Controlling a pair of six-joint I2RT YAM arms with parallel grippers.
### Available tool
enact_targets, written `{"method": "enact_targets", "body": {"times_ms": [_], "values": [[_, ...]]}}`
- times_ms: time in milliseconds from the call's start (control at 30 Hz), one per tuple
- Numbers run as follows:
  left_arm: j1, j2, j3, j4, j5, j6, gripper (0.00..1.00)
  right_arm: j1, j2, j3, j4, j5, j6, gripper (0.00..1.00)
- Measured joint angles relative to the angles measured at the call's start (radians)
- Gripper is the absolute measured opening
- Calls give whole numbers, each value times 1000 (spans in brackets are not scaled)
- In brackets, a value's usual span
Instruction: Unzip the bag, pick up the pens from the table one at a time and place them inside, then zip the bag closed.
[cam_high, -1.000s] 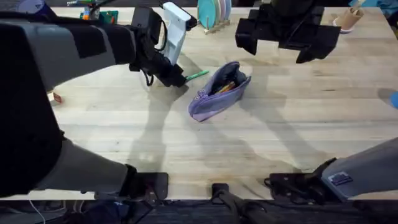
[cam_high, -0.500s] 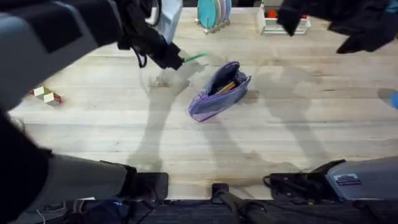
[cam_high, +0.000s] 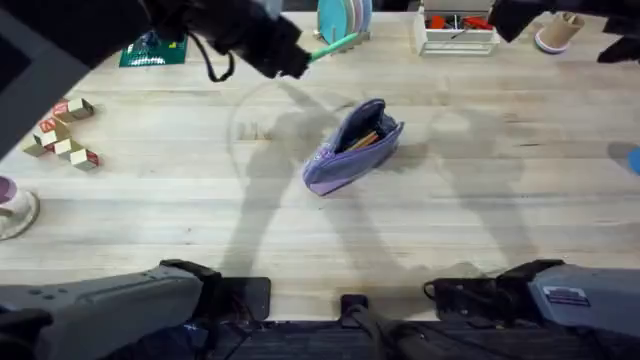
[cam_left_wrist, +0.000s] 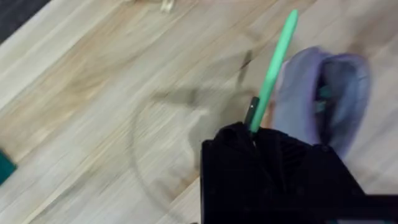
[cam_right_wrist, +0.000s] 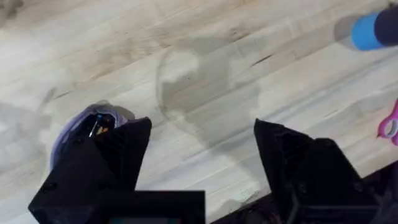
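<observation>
The left arm reaches from its base at the near left up and across to the far side of the table (cam_high: 180, 200), raised close under the overhead camera so that it shows large and dark. Its left gripper (cam_high: 285, 60) hangs in the air above the far left-centre of the tabletop, fingers clamped on the green pen (cam_high: 335, 44). The pen sticks out from the fingertips toward the right and slightly farther away, its dark end at the grip and its light green shaft free. In the left wrist view the same pen (cam_left_wrist: 272, 68) runs from the black fingers out over the wood, with the bag (cam_left_wrist: 323, 93) lying just beyond it.

The bag (cam_high: 352, 148) lies near the middle of the table, slanting from near left to far right, its zipper open and the mouth gaping; a few slim things show inside.

The right arm is raised high at the far right. In its wrist view the right gripper (cam_right_wrist: 202, 155) has its 2 black fingers spread wide with nothing between them, bare wood below, and the bag (cam_right_wrist: 81, 130) showing beside one finger.
</observation>
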Motion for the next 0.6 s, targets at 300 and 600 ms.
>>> {"method": "enact_targets", "body": {"times_ms": [300,600], "values": [[-212,-26,12,-4,1,-164,42,-1,-2,0,6,0,-88,995],[-341,-26,12,26,-1,-229,43,-8,-9,0,19,0,-108,996]]}}
